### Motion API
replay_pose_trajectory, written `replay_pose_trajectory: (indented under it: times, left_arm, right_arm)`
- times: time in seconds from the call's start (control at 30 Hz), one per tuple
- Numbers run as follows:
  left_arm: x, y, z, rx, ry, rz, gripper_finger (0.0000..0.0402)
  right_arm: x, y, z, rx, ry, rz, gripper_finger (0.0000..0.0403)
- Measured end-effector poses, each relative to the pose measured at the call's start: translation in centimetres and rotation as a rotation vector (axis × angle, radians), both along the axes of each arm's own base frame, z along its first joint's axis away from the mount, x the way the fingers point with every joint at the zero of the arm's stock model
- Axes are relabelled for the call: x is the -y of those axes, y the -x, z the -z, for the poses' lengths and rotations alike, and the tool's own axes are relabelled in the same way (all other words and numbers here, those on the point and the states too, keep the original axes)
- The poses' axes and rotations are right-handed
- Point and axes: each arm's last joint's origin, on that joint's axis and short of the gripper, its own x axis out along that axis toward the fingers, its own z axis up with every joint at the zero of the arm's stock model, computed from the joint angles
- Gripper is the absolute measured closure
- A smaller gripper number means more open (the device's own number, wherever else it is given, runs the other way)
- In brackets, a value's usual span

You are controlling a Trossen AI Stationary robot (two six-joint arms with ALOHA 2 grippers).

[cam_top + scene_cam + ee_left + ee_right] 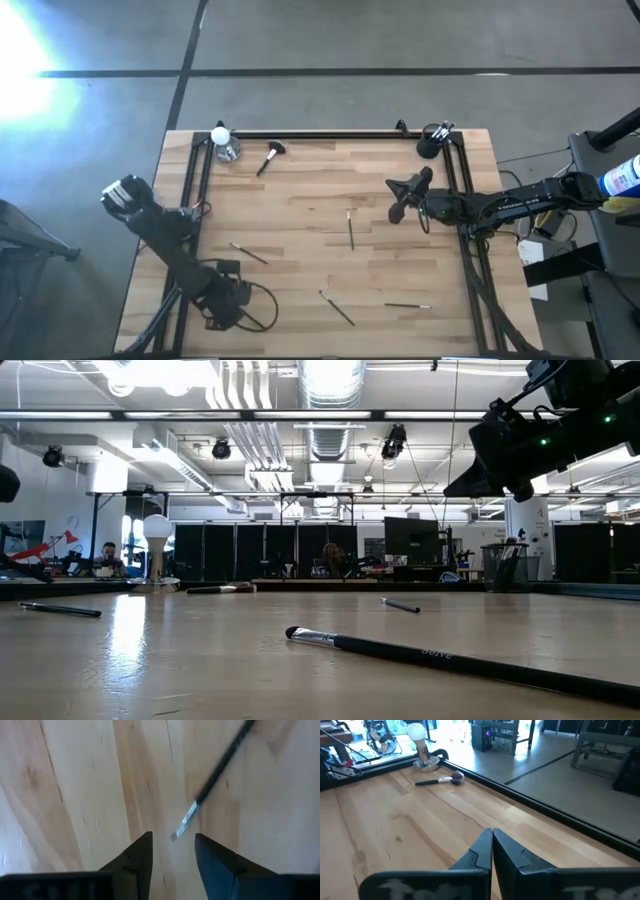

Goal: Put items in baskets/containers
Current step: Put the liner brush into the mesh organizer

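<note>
Several thin dark brushes lie flat on the wooden table: one [350,228] mid-table, one [248,253] to the left, two [337,308] [407,306] near the near edge. The black-handled fluffy brush [270,157] lies near the far rail. The black cup [432,142] stands at the far right corner with brushes in it. My left gripper [172,855] is open, low over the wood, with a thin brush's pale tip [184,824] just ahead of its fingers, apart from them. My right gripper [492,845] is shut and empty, held above the table's right half [400,195].
A light bulb on a metal base [222,142] stands at the far left corner beside the fluffy brush. A black rail frame [330,134] runs along the far edge and both sides. Cables loop beside my left arm [215,290]. People sit in the room beyond.
</note>
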Motion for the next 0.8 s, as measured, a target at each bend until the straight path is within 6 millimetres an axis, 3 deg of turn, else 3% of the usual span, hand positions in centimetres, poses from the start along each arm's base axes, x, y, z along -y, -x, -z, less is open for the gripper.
replay_pose_trajectory:
  times: [0.3, 0.8]
  left_arm:
    - [0.9, -0.5, 1.4, 0.000, 0.000, 0.009, 0.0270]
    - [1.8, 0.2, 3.5, -0.063, -0.069, -0.043, 0.0342]
  right_arm:
    - [0.0, 0.0, 0.0, 0.005, -0.006, 0.000, 0.0394]
    - [0.0, 0.0, 0.0, 0.006, -0.006, -0.001, 0.0394]
